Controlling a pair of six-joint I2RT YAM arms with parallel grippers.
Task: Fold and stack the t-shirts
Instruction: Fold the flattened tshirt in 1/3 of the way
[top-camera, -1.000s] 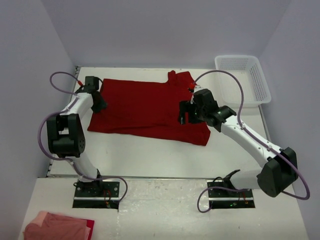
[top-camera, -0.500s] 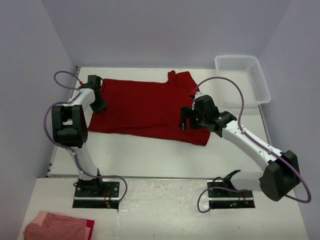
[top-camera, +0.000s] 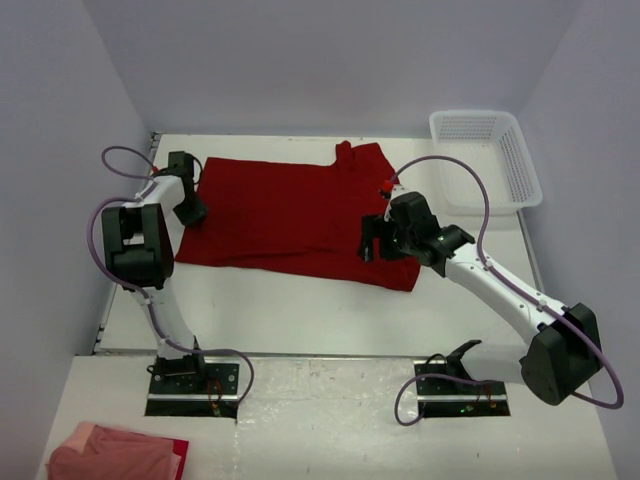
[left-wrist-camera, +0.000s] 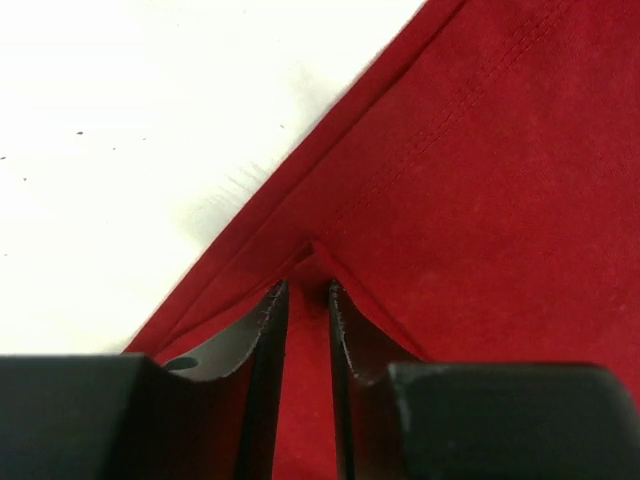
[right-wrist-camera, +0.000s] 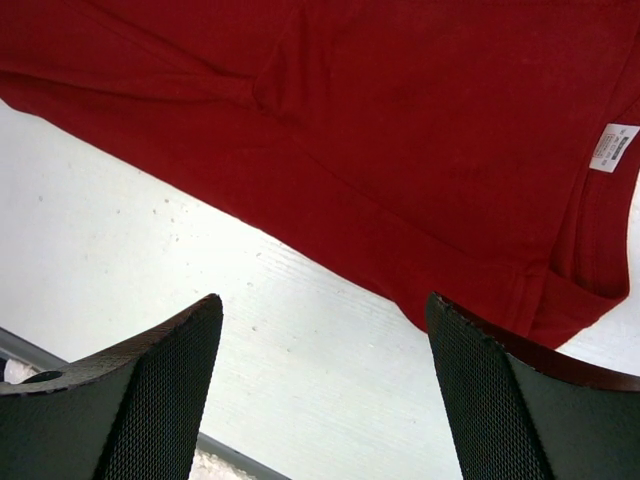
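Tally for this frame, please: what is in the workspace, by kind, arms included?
Robot arms: 2 (left arm, right arm)
Red t-shirt, spread on the table: 1
White mesh basket: 1
Pink-and-red cloth pile, near-left corner: 1
Total: 5

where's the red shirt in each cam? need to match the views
Top: shirt lies spread on the table, mid-frame.
Left wrist: shirt fills the right and bottom, and a pucker of it sits between the left hand fingers.
Right wrist: shirt fills the top, with its label at the right edge.
Shared landmark: the white table bordering the shirt's edge, in all three.
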